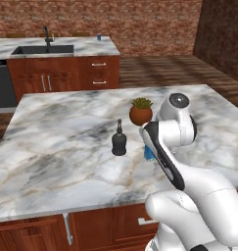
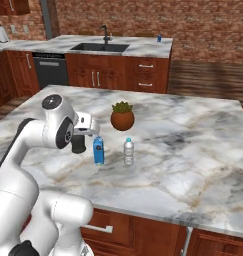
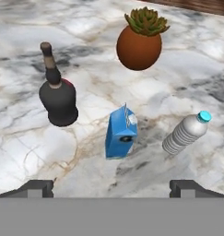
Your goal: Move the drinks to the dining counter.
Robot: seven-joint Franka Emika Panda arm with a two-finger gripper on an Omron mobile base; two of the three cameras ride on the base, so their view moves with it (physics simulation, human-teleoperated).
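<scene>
Three of the drinks stand on the marble island. The squat black bottle is at the left, the blue carton in the middle and the clear water bottle at the right. The blue-and-white can stands on the dining counter at the back. My gripper hangs open above the island, holding nothing. Its fingertips are spread wide, with the carton straight ahead between them. In the right base view my arm hides part of the black bottle.
A round terracotta pot with a green plant stands just behind the three drinks. The black sink and faucet are set in the dining counter, left of the can. A strip of wooden floor separates island and counter.
</scene>
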